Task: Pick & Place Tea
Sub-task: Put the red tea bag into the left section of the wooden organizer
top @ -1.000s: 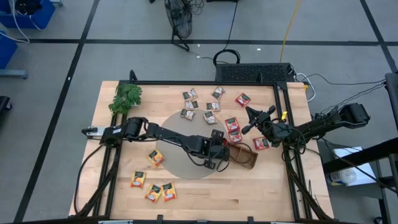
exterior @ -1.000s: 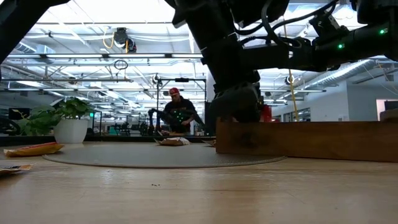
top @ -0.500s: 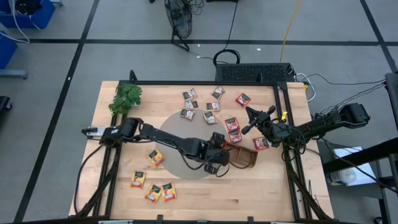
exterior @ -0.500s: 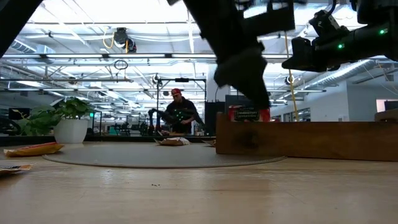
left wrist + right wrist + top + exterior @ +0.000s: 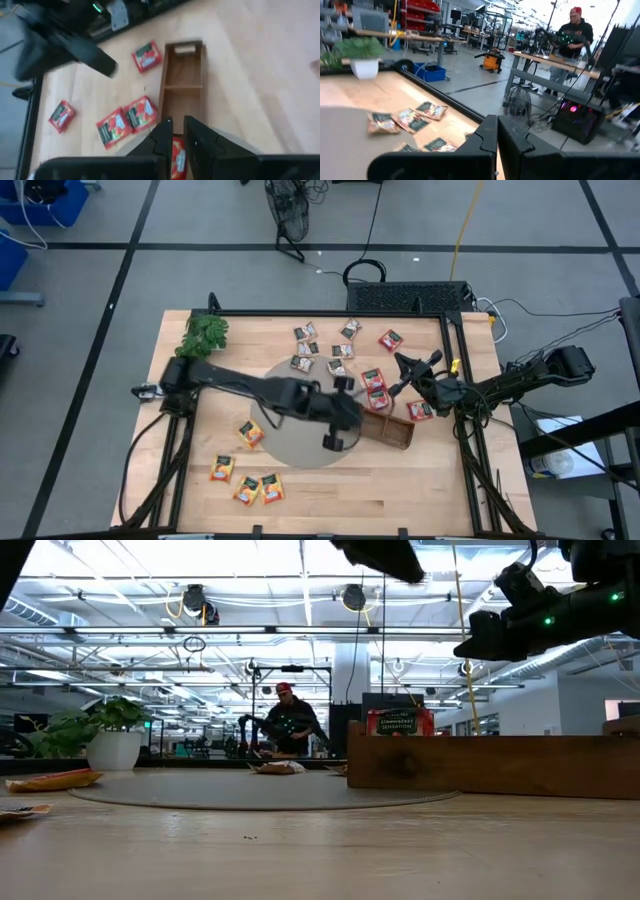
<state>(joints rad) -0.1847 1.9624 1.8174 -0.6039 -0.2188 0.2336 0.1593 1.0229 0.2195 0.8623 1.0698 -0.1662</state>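
Note:
The tea lies as flat sachets on the table: red ones [image 5: 376,388], grey-white ones [image 5: 306,348] and orange ones [image 5: 248,489]. One red sachet [image 5: 397,722] stands on edge in the wooden tray [image 5: 392,431], its top above the tray wall; the left wrist view shows it [image 5: 178,157] through the finger gap. My left gripper [image 5: 348,418] hangs above the tray's left end, slightly open and holding nothing. My right gripper [image 5: 402,372] hovers shut above the red sachets at the right.
A round grey mat [image 5: 285,395] lies mid-table under my left arm. A green sprig [image 5: 203,337] sits at the far left corner. The tray's far compartment is empty. People work at benches beyond the table [image 5: 286,720].
My left gripper has risen steeply from the tray's left end, nearly out of the top of the low view, and drawn back a little toward the table's left. The red sachet stays behind, standing on edge in the tray.

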